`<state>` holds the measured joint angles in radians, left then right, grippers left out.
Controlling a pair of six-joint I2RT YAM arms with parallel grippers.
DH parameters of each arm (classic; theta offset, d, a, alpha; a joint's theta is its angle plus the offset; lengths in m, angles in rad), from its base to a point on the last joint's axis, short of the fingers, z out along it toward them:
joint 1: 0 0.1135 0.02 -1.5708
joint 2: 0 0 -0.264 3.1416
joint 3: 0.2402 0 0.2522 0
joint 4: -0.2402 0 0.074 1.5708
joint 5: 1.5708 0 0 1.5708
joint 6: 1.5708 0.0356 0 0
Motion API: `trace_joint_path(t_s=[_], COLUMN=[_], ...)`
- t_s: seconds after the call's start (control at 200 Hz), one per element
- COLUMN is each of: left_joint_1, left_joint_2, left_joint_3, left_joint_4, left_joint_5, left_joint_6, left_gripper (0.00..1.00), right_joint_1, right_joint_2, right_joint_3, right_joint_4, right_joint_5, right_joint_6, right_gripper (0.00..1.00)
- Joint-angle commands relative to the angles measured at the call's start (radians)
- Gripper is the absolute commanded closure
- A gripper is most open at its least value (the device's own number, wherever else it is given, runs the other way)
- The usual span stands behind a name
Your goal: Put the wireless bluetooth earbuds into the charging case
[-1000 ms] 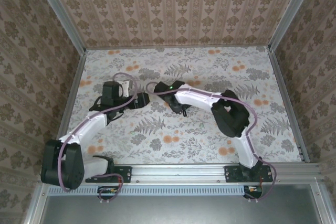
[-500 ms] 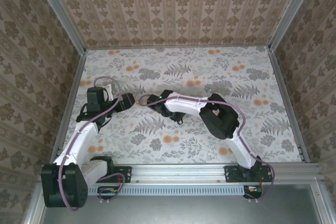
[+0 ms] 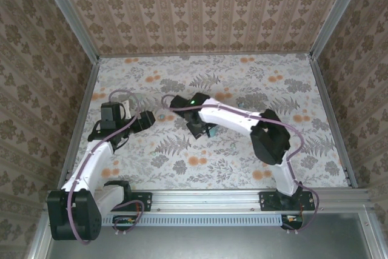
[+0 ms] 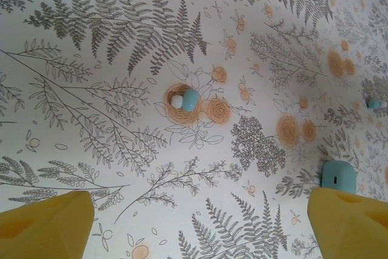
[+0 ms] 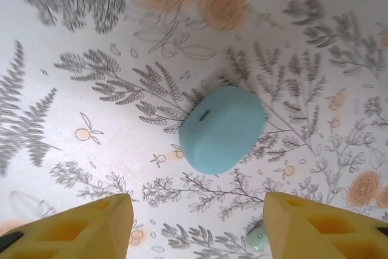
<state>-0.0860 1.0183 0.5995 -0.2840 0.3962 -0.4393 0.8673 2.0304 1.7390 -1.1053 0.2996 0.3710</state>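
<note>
Your left gripper (image 4: 197, 210) is spread wide and holds nothing. It hovers over the floral table cover (image 4: 109, 150), left of the charging case (image 3: 212, 131).

In the left wrist view, one earbud (image 4: 185, 99), teal with a white tip, sits on an orange flower print (image 4: 209, 108), up and left of the case (image 4: 338, 175) and well apart from it. The case is just beside the tip of that gripper's right-hand finger (image 4: 351, 222). A second earbud (image 4: 374, 104) lies above the case, at the frame's right edge.

Your right gripper (image 5: 197, 210) is only partly open and holds nothing. The case (image 5: 222, 128) lies flat on the cover ahead of its fingertips, not touching either finger, with a dark slot showing. There's a small pale round object (image 5: 257, 239) below the case, near the right-hand finger. I can't tell what it is.
</note>
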Motion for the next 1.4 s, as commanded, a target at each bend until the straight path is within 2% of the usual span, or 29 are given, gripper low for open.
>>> trace_joint_path(t_s=[0.0,0.125,0.325,0.495,0.86,0.94,1.09,1.25,1.395], left_joint_1=[-0.069,-0.178,-0.276,-0.307,-0.316,-0.316,-0.316,-0.316,-0.307], left_joint_2=[0.021,0.093,0.234,0.287,0.293,0.293,0.287,0.239,0.143], left_joint_3=[-0.004,0.035,0.065,0.055,0.027,0.028,0.03,0.011,-0.002], left_joint_4=[-0.004,-0.01,0.079,0.13,0.166,0.175,0.183,0.222,0.244], left_joint_5=[0.007,-0.052,-0.064,-0.056,-0.03,-0.025,-0.014,0.017,0.038], left_joint_6=[0.007,0.019,-0.021,-0.053,-0.056,-0.061,-0.055,-0.008,0.094], left_gripper=[0.11,0.12,0.17,0.18,0.18,0.19,0.19,0.18,0.16], right_joint_1=[-0.083,-0.165,-0.169,-0.166,-0.168,-0.169,-0.174,-0.189,-0.2], right_joint_2=[-0.08,-0.131,-0.104,-0.027,0.066,0.074,0.07,0.048,0.006], right_joint_3=[-0.061,-0.162,-0.221,-0.224,-0.189,-0.188,-0.202,-0.244,-0.269], right_joint_4=[0.046,0.117,0.158,0.195,0.199,0.205,0.244,0.319,0.346], right_joint_5=[-0.139,-0.255,-0.31,-0.338,-0.266,-0.269,-0.302,-0.41,-0.525], right_joint_6=[0.024,0.057,0.091,0.084,0.025,0.021,0.013,-0.011,-0.122], right_gripper=[0.4,0.41,0.4,0.37,0.38,0.42,0.61,0.69,0.74])
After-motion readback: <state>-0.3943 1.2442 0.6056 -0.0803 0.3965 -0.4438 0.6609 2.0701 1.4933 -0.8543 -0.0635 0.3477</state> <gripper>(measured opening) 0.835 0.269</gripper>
